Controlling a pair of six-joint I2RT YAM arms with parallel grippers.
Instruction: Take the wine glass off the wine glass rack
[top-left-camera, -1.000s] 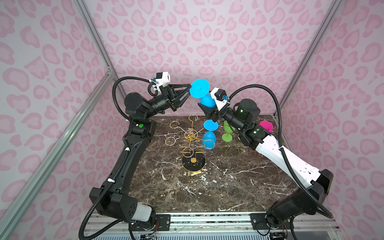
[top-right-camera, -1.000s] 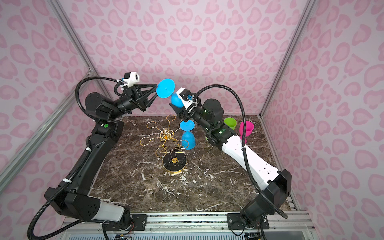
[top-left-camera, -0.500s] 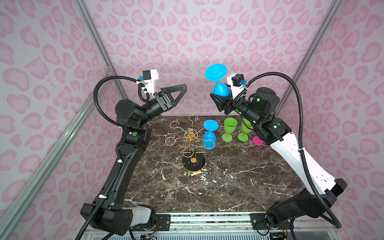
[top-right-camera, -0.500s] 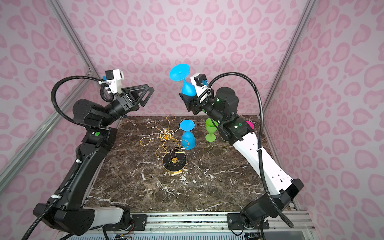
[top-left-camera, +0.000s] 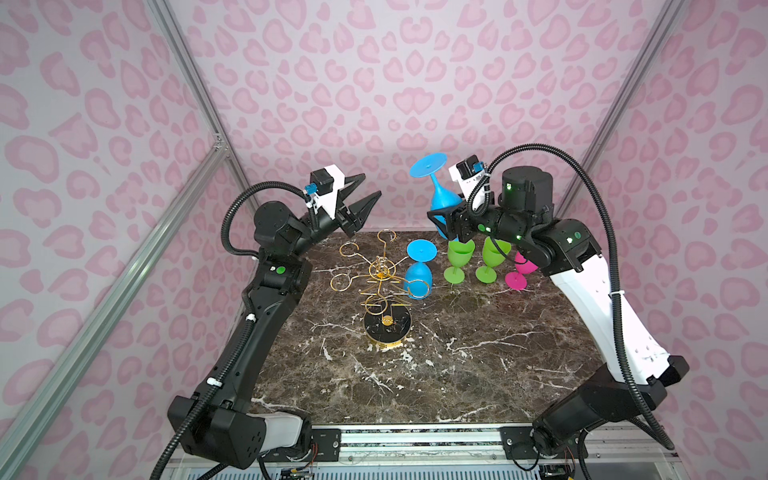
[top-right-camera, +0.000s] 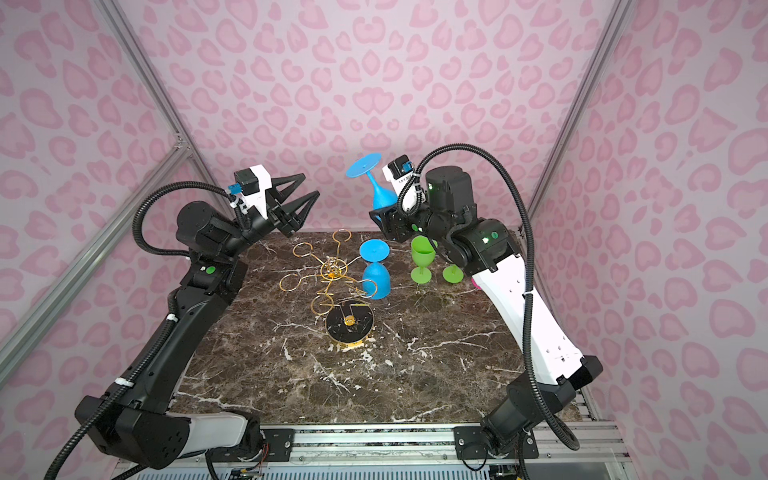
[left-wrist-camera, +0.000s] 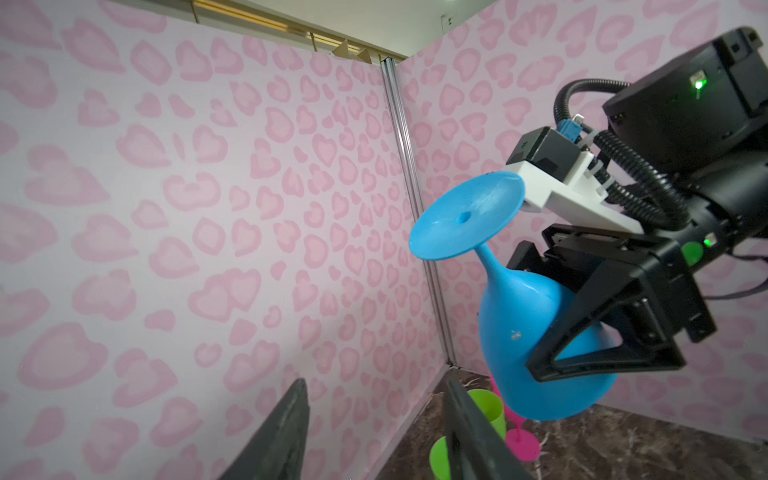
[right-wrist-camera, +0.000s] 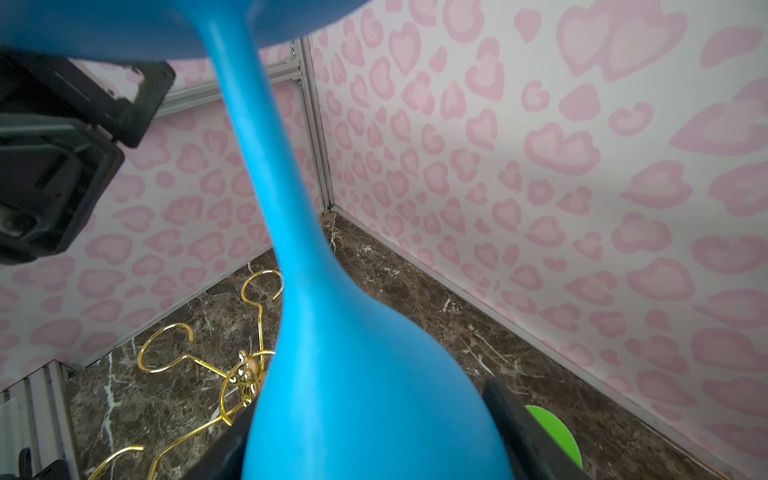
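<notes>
My right gripper (top-left-camera: 441, 217) was clamped on the bowl of the blue wine glass (top-left-camera: 439, 195) and held it high over the back of the marble table (top-left-camera: 457, 353), clear of the wine glass rack (top-left-camera: 384, 269) and apart from it. The glass was upside down and tilted, with its round foot uppermost and leaning toward my other arm. In the left wrist view my black fingers (left-wrist-camera: 602, 340) pressed against both sides of the bowl (left-wrist-camera: 532, 332). In the right wrist view the stem and bowl (right-wrist-camera: 353, 374) filled the middle, with the gold wire arms of the rack (right-wrist-camera: 245, 374) low behind them.

My left gripper (top-left-camera: 371, 185) hung in the air across from the glass at about the same height, its jaws parted and nothing between them. Both of its fingers (left-wrist-camera: 291, 436) showed at the lower edge of its own wrist view, well apart from the glass.

The rack stood near the middle of the table on its round black base. A second blue glass (top-left-camera: 417, 276) sat upside down at the rack's right side, against one looped arm; I could not tell whether it hung there or rested on its rim. Beyond it, at the back right, two green glasses (top-left-camera: 459, 257) and a pink glass (top-left-camera: 517, 280) stood upright just beside one another, under my right forearm.

Both top views showed the same layout: held glass (top-right-camera: 380, 193), open left gripper (top-right-camera: 311, 185), rack (top-right-camera: 332, 270).
</notes>
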